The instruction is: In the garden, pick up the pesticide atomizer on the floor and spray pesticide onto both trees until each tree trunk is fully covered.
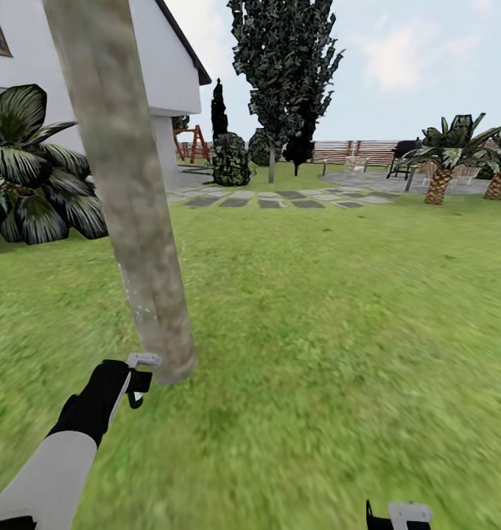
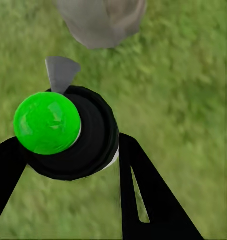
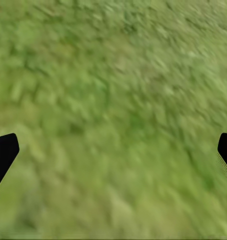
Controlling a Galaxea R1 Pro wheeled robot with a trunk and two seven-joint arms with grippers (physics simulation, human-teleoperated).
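Gripped in my left gripper [image 2: 68,150] sits the atomizer [image 2: 68,132], fingers closed round it — pickup done, nozzle just beside the near trunk [image 1: 132,199]. White specks of mist show against the near trunk. My right gripper [image 3: 113,150] hangs wide open, empty, over grass [image 3: 113,90]. Both trees remain — the far one [image 1: 280,66] well off.

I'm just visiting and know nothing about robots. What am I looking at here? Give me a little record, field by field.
Setting: garden lawn with stepping stones, a wooden fence and a white house
Nearest thing: grey-tan tree trunk, leaning across the head view
Left gripper: shut on a black object with a bright green round part, low beside the trunk's base
Object's identity: presumably the sprayer, though its colours don't confirm it
Right gripper: open, fingers wide apart over bare grass
Spray mist: white specks visible at the near trunk's lower part
Other plants: palms, a tall dark tree
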